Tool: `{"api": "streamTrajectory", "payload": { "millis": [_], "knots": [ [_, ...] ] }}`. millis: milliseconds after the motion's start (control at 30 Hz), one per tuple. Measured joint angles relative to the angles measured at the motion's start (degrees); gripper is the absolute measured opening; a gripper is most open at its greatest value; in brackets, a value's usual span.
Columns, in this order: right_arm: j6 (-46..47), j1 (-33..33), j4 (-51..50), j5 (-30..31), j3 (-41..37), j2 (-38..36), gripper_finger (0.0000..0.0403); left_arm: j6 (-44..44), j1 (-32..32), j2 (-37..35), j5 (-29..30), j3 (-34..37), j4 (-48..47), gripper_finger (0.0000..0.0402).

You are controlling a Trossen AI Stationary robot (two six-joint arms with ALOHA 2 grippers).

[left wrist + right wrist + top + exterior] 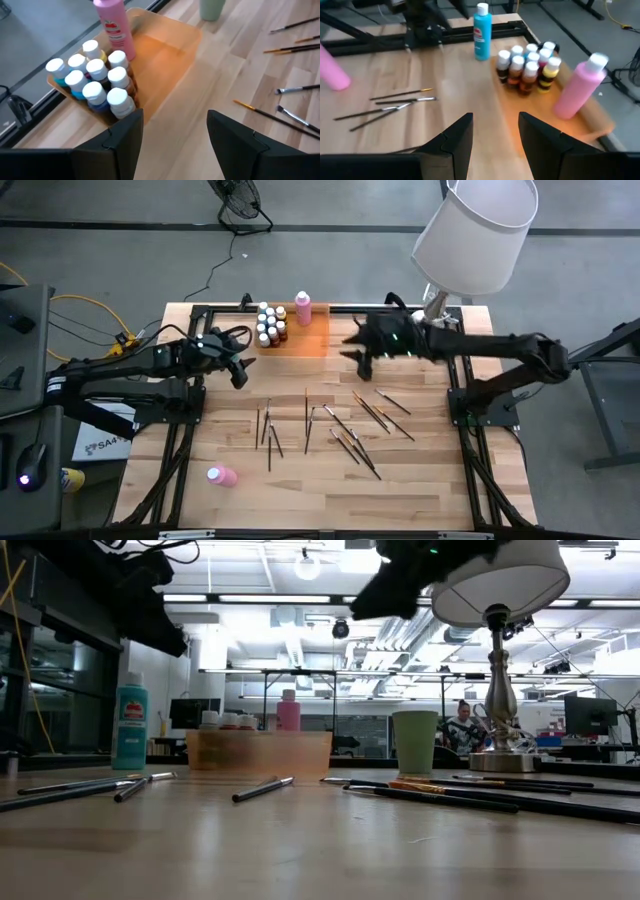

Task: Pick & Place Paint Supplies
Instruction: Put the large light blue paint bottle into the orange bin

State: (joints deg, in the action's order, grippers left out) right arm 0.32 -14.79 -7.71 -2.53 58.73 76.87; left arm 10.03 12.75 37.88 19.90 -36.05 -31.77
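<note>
Bottles [269, 326] with white caps were packed in one corner of your orange tray [312, 338], with a tall pink bottle [303, 307] beside them. That part looked done. You still had many brushes [352, 428] lying on the table [420, 480], a pink bottle [222, 476] upright near the front, and a blue bottle [481, 31] standing off the tray.

Your left gripper [238, 370] and right gripper [360, 352] both hung near the tray, jaws apart, holding nothing. You had a lamp [470, 240] and a green cup [414, 741] close to the right arm's way.
</note>
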Motion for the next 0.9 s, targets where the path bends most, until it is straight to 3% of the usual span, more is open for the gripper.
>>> {"api": "streamTrajectory", "payload": {
  "millis": [133, 267, 467, 700, 900],
  "knots": [
    [4.63, 5.56, 7.69, 3.12, -10.12, -4.29, 0.0152, 0.74, 0.02, 0.8, 0.26, 0.04, 0.98, 0.0213],
    [7.9, 11.45, 12.13, 7.42, -15.47, -5.74, 0.0152, 0.7, 0.02, 2.52, 0.26, 0.04, 2.32, 0.0213],
    [8.34, 18.64, 14.32, 14.48, -16.34, -5.39, 0.0152, 0.6, 0.02, 5.94, 0.61, -0.73, 4.87, 0.0213],
    [4.41, 25.77, 14.35, 27.15, -16.34, -5.35, 0.0152, 0.73, 0.08, 10.47, 4.06, -8.26, -0.07, 0.0214],
    [5.69, 28.69, 13.62, 29.63, -16.34, -5.35, 0.0152, 0.73, 5.61, 14.61, 5.35, -13.33, -8.33, 0.0233]
  ]
}}
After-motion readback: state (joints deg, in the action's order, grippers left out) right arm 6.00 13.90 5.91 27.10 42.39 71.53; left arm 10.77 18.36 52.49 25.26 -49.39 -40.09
